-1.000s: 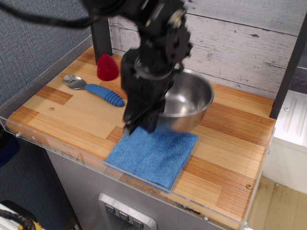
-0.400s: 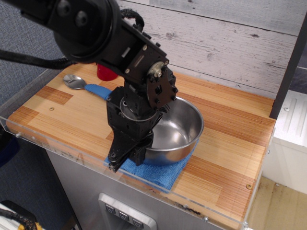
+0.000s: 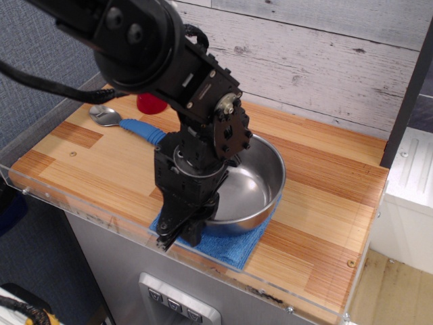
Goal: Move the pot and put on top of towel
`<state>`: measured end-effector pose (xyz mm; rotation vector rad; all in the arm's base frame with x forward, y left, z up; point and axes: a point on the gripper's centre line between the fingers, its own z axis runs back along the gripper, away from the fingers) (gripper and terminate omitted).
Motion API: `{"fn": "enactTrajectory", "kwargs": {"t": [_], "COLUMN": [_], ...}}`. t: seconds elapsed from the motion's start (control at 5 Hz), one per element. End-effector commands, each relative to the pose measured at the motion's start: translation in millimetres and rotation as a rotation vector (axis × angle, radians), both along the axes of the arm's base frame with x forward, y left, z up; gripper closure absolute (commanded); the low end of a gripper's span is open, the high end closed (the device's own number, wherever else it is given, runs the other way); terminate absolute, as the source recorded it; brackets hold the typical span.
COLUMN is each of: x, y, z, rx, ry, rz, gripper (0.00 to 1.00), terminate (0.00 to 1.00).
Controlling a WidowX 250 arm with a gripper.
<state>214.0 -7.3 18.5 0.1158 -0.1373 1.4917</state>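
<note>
- The gripper (image 3: 184,229) points down at the near-left rim of the pot (image 3: 250,186); its fingers look closed narrowly on that rim, one inside and one outside, though the arm's own bulk hides the contact, so I judge rather than see that it grips the pot.
- The pot now sits low on the towel (image 3: 233,245), covering most of it; only the front edge and the near corners of the blue cloth show under the steel.
- Handling, as a judgement: the pot is stiff, thin-walled steel, probably light for its width, and polished, so it is slippery. With no handles, the rim is the only sensible place to take hold, and a pinch at one point of the rim lets the bowl tip or swing if it is lifted.
- The towel is soft and folded, so it gives a little under the pot and may drag or bunch if the pot is slid rather than lifted.
- Compared with a second ago, the pot has come down from a raised, tilted carry behind the towel onto it; compared with the nearer frame, it has settled slightly lower and more level, and the gripper has dropped with it.
- Farther out on the wooden table (image 3: 325,176), the blue-handled spoon (image 3: 128,123) and the red cone-shaped object (image 3: 150,103) lie at the back left, well apart from the pot and unchanged.
</note>
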Motion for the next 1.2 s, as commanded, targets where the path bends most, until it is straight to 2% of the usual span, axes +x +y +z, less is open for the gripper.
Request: {"fn": "enactTrajectory", "kwargs": {"t": [0.0, 0.4, 0.8, 1.0], "x": [3.7, 6.4, 7.8, 9.9], "y": [4.6, 5.5, 7.6, 7.0], "z": [10.2, 23.0, 50.3, 74.3], "rx": [-0.011, -0.036, -0.044, -0.057], "ry": [0.0, -0.016, -0.056, -0.1], "rz": [0.012, 0.014, 0.026, 0.029], "gripper": [0.0, 0.0, 0.0, 0.0], "terminate": [0.0, 0.0, 0.0, 0.0]}}
